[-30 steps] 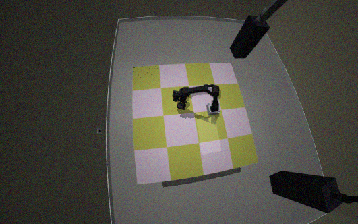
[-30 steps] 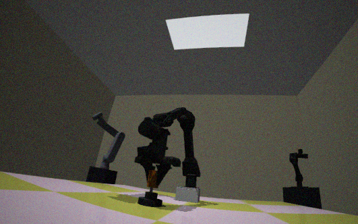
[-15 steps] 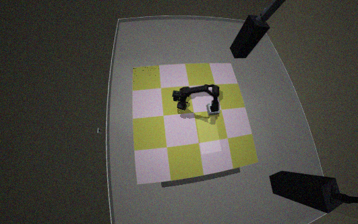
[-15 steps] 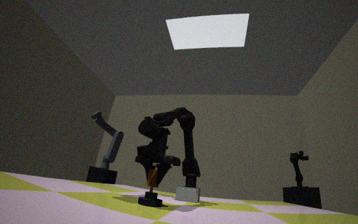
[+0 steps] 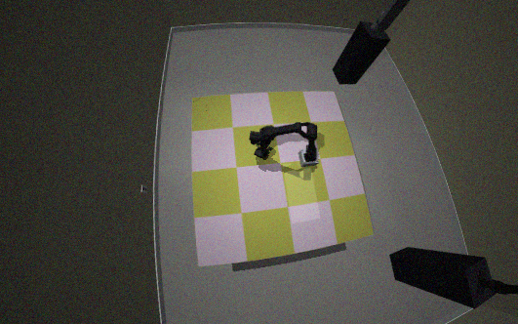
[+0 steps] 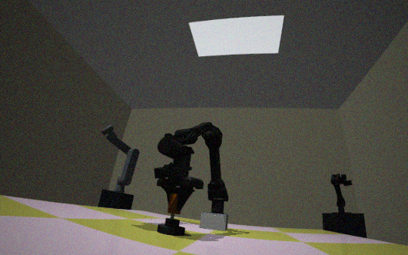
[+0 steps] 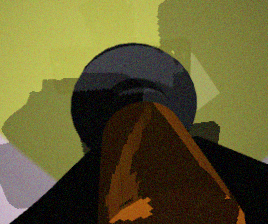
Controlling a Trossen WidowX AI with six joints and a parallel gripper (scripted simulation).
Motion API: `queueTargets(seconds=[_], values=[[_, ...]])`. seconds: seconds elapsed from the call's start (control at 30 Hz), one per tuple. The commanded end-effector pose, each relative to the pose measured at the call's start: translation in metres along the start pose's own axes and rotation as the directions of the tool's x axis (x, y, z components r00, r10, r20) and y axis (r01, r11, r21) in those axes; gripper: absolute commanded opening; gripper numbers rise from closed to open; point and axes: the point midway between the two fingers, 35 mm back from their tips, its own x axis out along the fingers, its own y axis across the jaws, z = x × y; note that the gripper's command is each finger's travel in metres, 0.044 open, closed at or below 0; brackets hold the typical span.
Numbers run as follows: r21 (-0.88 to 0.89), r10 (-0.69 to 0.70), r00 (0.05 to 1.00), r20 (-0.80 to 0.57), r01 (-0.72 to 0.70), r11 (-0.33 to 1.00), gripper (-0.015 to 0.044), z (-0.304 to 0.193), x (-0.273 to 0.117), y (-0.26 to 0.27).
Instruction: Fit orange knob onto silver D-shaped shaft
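1. Top: arm (image 5: 288, 130) (image 6: 214, 165) bent over yellow/pink checks; gripper (image 5: 262, 153) (image 6: 174, 207) (image 7: 146, 151) too dark & small to show knob.
2. Ext.: jaws closed on orange knob (image 6: 173, 203) (image 7: 172, 170), held approx. upright above round ped. (image 6: 170, 230) (image 7: 130, 60); silver shaft (image 6: 172, 216) visible btwn.
3. Wrist: knob btwn fingers, overlapping ped. in view; hole hidden, flat alignment unclear.

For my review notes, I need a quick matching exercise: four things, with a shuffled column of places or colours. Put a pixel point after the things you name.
1. Orange knob (image 6: 173, 203) (image 7: 157, 165)
2. Round pedestal (image 6: 171, 230) (image 7: 132, 62)
3. Light grey block (image 6: 213, 221)
4. Bright ceiling panel (image 6: 239, 36)

A. under the arm's base
B. white, four-sided
C. held in the jaws, above the pedestal
D. black, standing on the checkered surface (image 5: 265, 187) (image 6: 104, 230)

Pairs: 1-C, 2-D, 3-A, 4-B
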Motion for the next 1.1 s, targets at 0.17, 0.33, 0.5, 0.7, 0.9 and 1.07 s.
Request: queueTargets(seconds=[0.17,0.33,0.5,0.7,0.9,1.07], values=[[0.008,-0.003,1.000,0.003,0.003,1.000,0.0000,0.0005,0.0008,-0.0007],[0.008,-0.003,1.000,0.003,0.003,1.000,0.0000,0.0005,0.0008,-0.0007],[0.008,-0.003,1.000,0.003,0.003,1.000,0.0000,0.0004,0.0013,-0.0008],[0.008,-0.003,1.000,0.003,0.003,1.000,0.0000,0.0006,-0.0038,-0.0006],[0.132,-0.003,1.000,0.003,0.002,0.991,0.0000,0.0013,-0.0039,-0.0003],[0.215,-0.003,1.000,0.003,0.002,0.977,0.0000,0.0008,-0.0012,0.0000]])
